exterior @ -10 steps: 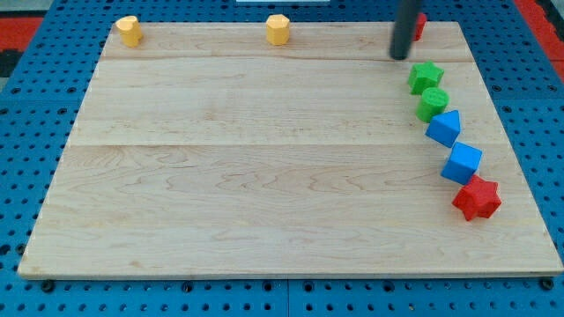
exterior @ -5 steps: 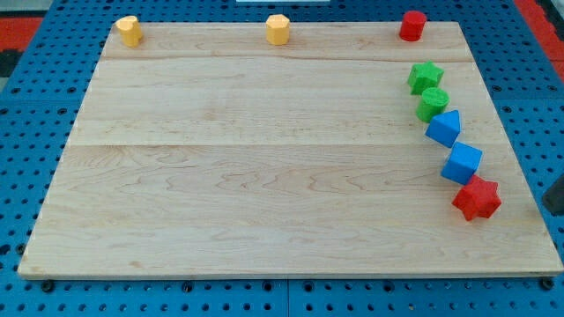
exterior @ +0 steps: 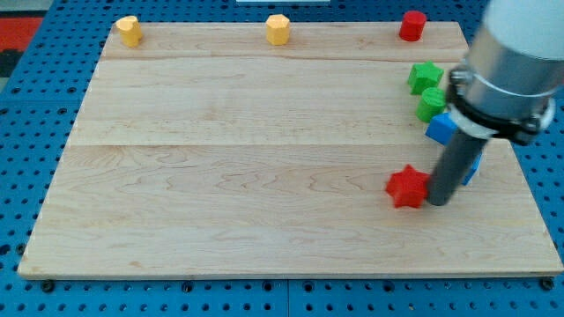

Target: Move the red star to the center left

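**Board contents, red star at lower right**

We recorded our rod ending in my tip point(exterior: 438, 202), with no fingers to open or close, touching the red star point(exterior: 407, 187) on its right side. The star lay right of the wooden board point(exterior: 220, 176) centre, toward the view's bottom.

Along the top edge we logged:
- two yellow blocks point(exterior: 129, 30) point(exterior: 278, 29)
- a red block point(exterior: 411, 25)

At right, partly hidden by the arm:
- two green blocks point(exterior: 425, 77) point(exterior: 431, 103)
- two blue blocks point(exterior: 440, 129)

probably a robotics lab: a wooden worktop point(exterior: 220, 176) lies on a blue perforated mounting plate point(exterior: 26, 132), below a robot arm point(exterior: 511, 62).
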Controlling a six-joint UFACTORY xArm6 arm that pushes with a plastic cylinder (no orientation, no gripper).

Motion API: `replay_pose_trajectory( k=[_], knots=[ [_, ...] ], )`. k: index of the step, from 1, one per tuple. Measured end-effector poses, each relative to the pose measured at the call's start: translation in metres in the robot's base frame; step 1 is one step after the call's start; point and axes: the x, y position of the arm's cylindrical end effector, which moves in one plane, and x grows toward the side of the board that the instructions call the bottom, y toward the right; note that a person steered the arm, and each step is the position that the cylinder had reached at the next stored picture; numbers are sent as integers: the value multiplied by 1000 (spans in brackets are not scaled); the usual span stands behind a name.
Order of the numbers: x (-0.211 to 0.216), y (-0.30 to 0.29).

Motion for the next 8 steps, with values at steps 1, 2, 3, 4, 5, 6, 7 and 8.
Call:
replay_pose_trajectory(
  k=[1, 2, 3, 4, 5, 6, 7, 8],
  knots=[
    [-12, -55],
    [-26, -108],
    [-40, -162],
    [-62, -212],
    [-85, -254],
    [-107, -302],
    [-123, -339],
    [-136, -362]
  ],
)
